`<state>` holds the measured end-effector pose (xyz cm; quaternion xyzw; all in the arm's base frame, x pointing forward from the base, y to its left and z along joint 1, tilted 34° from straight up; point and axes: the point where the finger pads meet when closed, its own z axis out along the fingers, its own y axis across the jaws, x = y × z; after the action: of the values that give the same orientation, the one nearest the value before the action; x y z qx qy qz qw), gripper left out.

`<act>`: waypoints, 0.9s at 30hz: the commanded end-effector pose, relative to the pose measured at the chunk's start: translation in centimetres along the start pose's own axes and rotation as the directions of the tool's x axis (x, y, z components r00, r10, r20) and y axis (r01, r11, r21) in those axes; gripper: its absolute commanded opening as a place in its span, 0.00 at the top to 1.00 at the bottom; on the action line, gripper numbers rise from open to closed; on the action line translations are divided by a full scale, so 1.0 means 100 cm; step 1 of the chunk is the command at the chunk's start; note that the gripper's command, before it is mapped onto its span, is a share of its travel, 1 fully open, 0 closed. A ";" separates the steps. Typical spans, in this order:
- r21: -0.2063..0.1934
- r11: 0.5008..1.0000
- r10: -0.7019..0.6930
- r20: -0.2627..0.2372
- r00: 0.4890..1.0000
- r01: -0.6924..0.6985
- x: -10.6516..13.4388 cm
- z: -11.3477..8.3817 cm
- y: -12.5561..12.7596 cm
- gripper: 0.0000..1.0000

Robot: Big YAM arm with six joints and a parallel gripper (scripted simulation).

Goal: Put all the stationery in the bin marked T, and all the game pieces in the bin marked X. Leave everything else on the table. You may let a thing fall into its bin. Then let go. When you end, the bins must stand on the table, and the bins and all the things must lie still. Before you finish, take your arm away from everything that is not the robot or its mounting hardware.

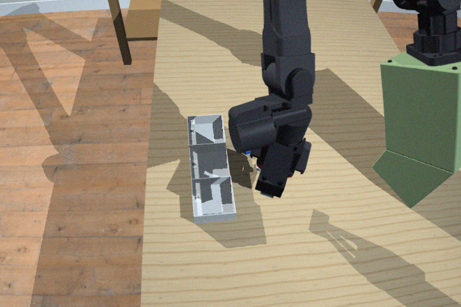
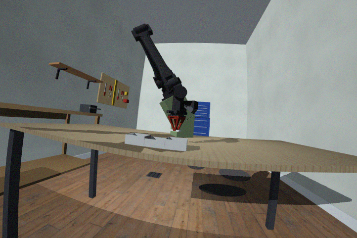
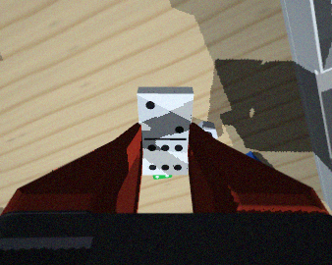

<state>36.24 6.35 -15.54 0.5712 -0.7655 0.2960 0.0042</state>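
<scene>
The top view looks steeply down on the table (image 1: 208, 258) (image 2: 259, 154) (image 3: 48, 113); the exterior, farther off, faces the arm (image 1: 285, 16) (image 2: 156, 59) almost level; the wrist looks closely past the gripper's fingers. All share the bins (image 1: 214, 217) (image 2: 175, 144) (image 3: 304, 74).
</scene>
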 end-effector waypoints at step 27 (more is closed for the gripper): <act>0.010 0.945 -0.327 -0.007 0.945 0.327 0.064 -0.007 -0.156 0.80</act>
<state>45.39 -1.06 -8.17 0.6424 -0.7055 0.2957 0.0455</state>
